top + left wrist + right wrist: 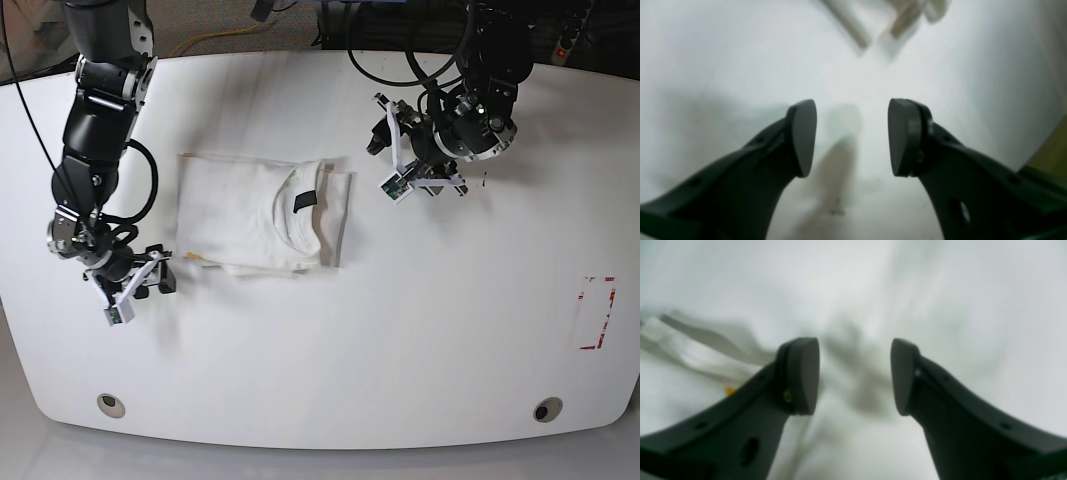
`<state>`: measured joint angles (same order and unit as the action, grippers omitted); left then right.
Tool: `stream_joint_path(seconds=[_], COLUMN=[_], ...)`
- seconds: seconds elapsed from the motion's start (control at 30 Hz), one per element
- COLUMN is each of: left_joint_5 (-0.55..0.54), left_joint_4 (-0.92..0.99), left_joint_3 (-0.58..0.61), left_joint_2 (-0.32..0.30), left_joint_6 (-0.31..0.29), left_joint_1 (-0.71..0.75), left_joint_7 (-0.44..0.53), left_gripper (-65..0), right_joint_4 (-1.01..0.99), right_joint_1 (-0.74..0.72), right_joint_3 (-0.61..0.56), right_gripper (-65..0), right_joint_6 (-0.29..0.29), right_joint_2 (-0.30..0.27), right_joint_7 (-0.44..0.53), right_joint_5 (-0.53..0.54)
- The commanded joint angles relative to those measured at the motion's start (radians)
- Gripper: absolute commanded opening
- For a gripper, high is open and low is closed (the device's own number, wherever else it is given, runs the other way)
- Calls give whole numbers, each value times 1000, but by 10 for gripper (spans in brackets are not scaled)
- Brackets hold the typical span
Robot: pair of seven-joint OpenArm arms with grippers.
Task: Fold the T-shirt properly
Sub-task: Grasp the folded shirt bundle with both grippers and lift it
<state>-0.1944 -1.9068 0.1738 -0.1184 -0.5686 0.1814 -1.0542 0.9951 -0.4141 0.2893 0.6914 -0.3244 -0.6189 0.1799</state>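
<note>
You have two arms, two grippers and one T-shirt on one white table (pixel 330 350).

At the left of the base view sits the right gripper (pixel 160 275), low near the table's front-left area. In its wrist view the jaws stand apart with nothing between the pads; each of the two pads (pixel 803 375) is bare. The T-shirt (pixel 262 212) lies just beyond this gripper and to its side, folded into one flat, roughly rectangular stack with one dark collar label (pixel 304 200) showing on top. White folds and one small yellow spot appear beside the left finger in the blurred right wrist view; contact with the cloth cannot be confirmed.

At the right, the left gripper (pixel 385 165) hangs just past the shirt's collar-side edge, apart from it. Its jaws are likewise spread and empty over the tabletop.
</note>
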Motion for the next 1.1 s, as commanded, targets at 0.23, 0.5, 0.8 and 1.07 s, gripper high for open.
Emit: stream_joint_path(seconds=[0.23,0.5,0.8,1.07], left_joint_5=[-12,-12,-12,-7], left_joint_4=[-21,-21,-41,-41], left_joint_3=[0,0,-10,-40], left_joint_2=[6,13,38,84], left_joint_6=[2,5,6,8], left_joint_1=[36,2,-30,-35], left_joint_7=[144,147,147,147], left_gripper=[-339,-339,-339,-332], right_joint_4=[34,403,713,724], right_joint_1=[77,320,510,527], right_joint_3=[-111,-123,-137,-282], right_gripper=[-336,-336,-336,-336], right_joint_6=[7,7,7,7], right_joint_2=[-8,60,221,337], right_joint_7=[60,-80,-238,-301], right_joint_5=[-10,-16,-16,-9])
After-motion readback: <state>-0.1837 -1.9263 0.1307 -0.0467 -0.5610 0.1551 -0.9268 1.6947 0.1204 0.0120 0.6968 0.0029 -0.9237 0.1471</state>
